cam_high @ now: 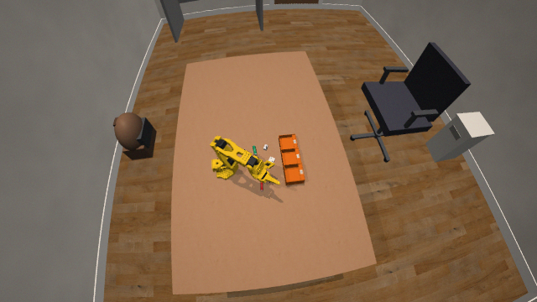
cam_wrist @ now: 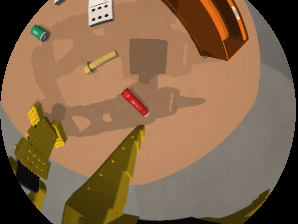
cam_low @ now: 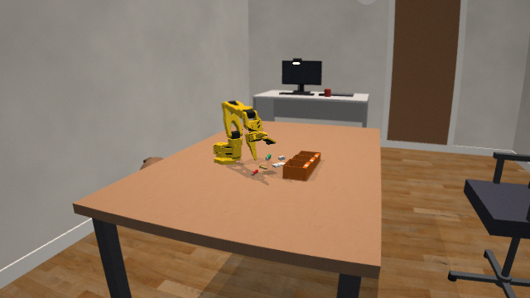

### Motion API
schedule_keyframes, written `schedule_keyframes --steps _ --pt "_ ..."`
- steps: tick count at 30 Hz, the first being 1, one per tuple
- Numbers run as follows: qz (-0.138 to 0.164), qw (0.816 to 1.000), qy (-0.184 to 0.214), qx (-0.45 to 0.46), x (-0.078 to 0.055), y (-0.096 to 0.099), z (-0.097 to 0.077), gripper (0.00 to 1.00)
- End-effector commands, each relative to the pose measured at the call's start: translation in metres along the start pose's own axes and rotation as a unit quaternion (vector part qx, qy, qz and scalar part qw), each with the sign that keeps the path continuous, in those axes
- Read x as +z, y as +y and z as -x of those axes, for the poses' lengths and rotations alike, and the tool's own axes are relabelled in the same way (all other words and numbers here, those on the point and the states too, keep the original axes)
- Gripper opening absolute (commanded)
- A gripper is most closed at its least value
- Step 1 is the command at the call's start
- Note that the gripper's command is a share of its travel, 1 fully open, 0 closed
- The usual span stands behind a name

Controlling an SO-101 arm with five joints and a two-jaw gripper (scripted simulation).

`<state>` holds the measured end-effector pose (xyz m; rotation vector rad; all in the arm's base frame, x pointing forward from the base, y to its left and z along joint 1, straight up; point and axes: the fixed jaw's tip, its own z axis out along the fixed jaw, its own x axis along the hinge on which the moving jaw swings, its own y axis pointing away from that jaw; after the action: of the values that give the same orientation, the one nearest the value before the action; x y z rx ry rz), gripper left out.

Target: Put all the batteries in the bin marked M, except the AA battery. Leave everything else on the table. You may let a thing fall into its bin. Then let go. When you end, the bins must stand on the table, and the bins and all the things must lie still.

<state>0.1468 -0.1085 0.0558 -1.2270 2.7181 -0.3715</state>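
My gripper [cam_low: 262, 149] is open and empty, held above the table to the left of the bins. In the wrist view its fingers stand just short of a small red cylinder [cam_wrist: 135, 103], which lies on the table apart from them; it also shows in the overhead view [cam_high: 261, 186]. A thin gold cylinder [cam_wrist: 100, 63] lies beyond it, and a green battery [cam_wrist: 40, 32] further left. A row of three orange bins [cam_high: 291, 158] stands to the right, also in the wrist view [cam_wrist: 200, 10]. I cannot read the bin marks.
A white domino-like tile [cam_wrist: 101, 7] lies near the bins, and another small white piece [cam_high: 265, 147] lies behind it. The arm's yellow base [cam_high: 222, 164] stands to the left of the things.
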Motion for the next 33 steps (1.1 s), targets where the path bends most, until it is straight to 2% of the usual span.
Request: schedule_keyframes --steps 1,8,9,25,26,33 --pt "-0.016 1.0 -0.004 -0.015 -0.007 -0.002 0.003 1.0" --pt "-0.015 1.0 -0.006 -0.026 -0.009 0.001 0.005 1.0" --pt "-0.002 1.0 -0.003 -0.017 -0.005 0.003 0.003 1.0" --pt "-0.023 0.999 -0.009 -0.041 -0.016 0.0 0.007 1.0" --pt "0.0 1.0 -0.005 -0.031 -0.009 0.006 0.005 1.0" --pt "-0.003 1.0 -0.006 -0.016 -0.011 0.002 0.007 0.98"
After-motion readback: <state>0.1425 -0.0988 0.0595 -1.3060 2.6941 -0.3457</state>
